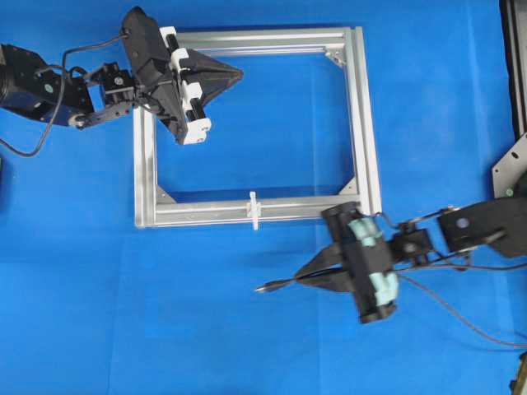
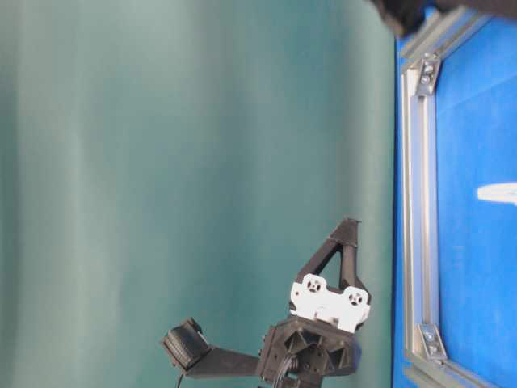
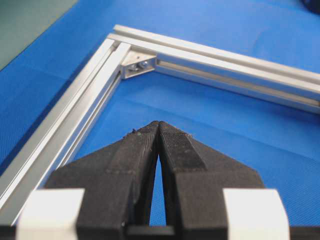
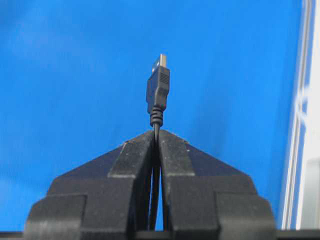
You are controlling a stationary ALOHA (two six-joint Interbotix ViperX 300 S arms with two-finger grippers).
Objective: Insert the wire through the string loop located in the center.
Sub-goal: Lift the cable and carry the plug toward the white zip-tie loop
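Black fingertips [image 4: 156, 137] of the right gripper [image 1: 306, 275] fill the bottom of the right wrist view, clenched on the wire [image 4: 155, 165]; its USB plug [image 4: 158, 90] sticks out just past the tips, metal end forward, above the blue table cover [image 1: 165, 329]; in the overhead view this gripper is below the aluminium frame [image 1: 366, 123], outside it, near its lower right corner. The string loop [image 1: 254, 210] stands across the middle of the lower frame bar, apart from the plug; the left gripper [image 1: 237, 74] is pressed together with nothing between its tips, inside the frame near the upper bar.
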